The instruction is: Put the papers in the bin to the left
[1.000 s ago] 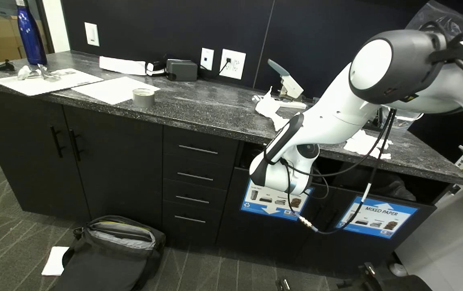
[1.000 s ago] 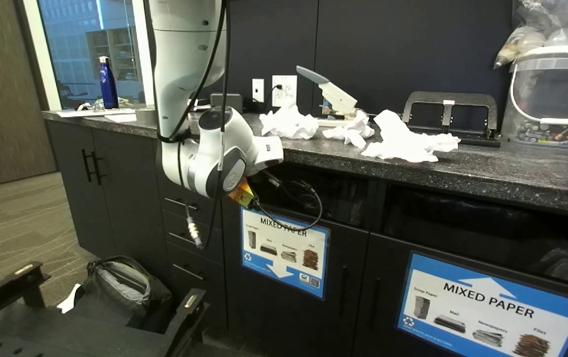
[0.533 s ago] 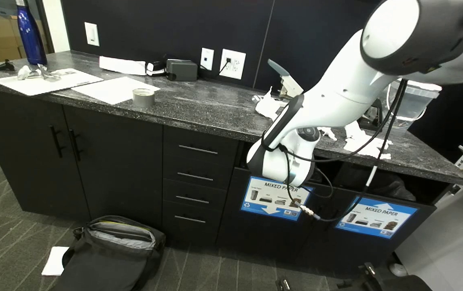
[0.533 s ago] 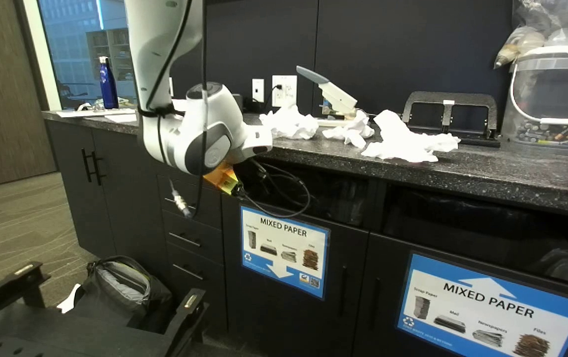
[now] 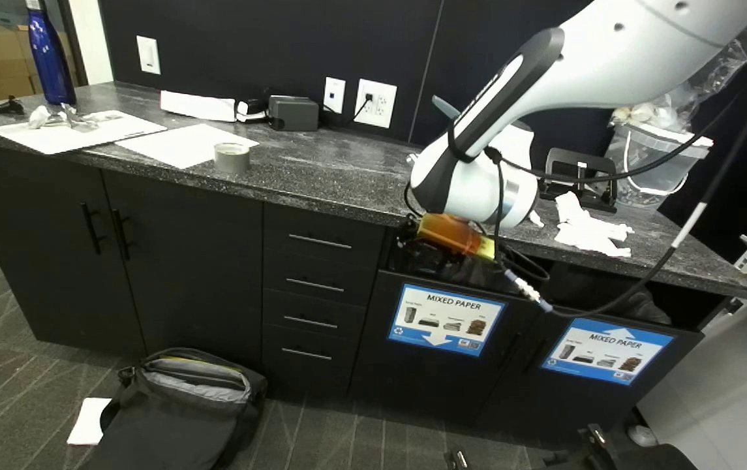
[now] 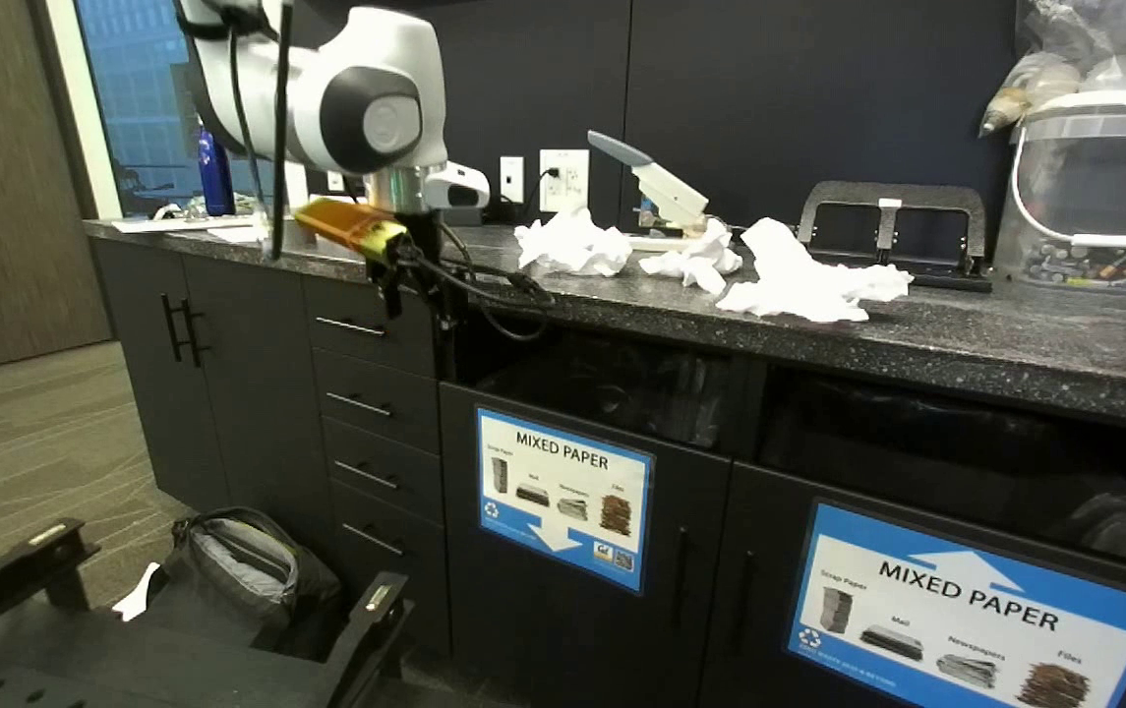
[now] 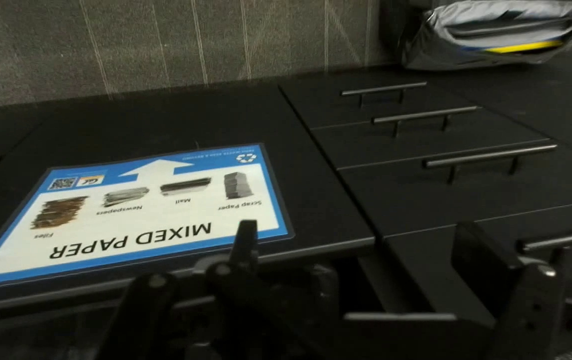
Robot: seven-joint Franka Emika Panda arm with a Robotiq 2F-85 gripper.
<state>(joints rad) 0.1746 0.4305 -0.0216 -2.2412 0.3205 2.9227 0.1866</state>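
Three crumpled white papers lie on the counter: a left wad [image 6: 572, 244], a smaller middle one [image 6: 695, 260] and a wide right one [image 6: 808, 283]. My arm hides the left wad in an exterior view, where the wide paper [image 5: 590, 230] shows beside the hand. The left bin [image 6: 582, 629] has a black front with a blue-bordered label [image 7: 156, 215] and a dark slot above it. My gripper [image 7: 355, 235] points down at the left end of that slot, by the counter edge. Its jaws stand wide apart with nothing between them. The slot's depths are too dark to make out.
A second labelled bin [image 6: 759, 629] adjoins on the right. Behind the papers stand a stapler [image 6: 656, 187], a hole punch [image 6: 892, 231] and a clear bucket [image 6: 1094, 197]. The counter edge [image 6: 917, 344] overhangs the slots. A bag [image 5: 184, 405] lies on the floor.
My arm has risen, and the hand has swung from reaching toward the slot to pointing down in front of it. The gripper has come into clearer view. The papers on the counter have stayed put.
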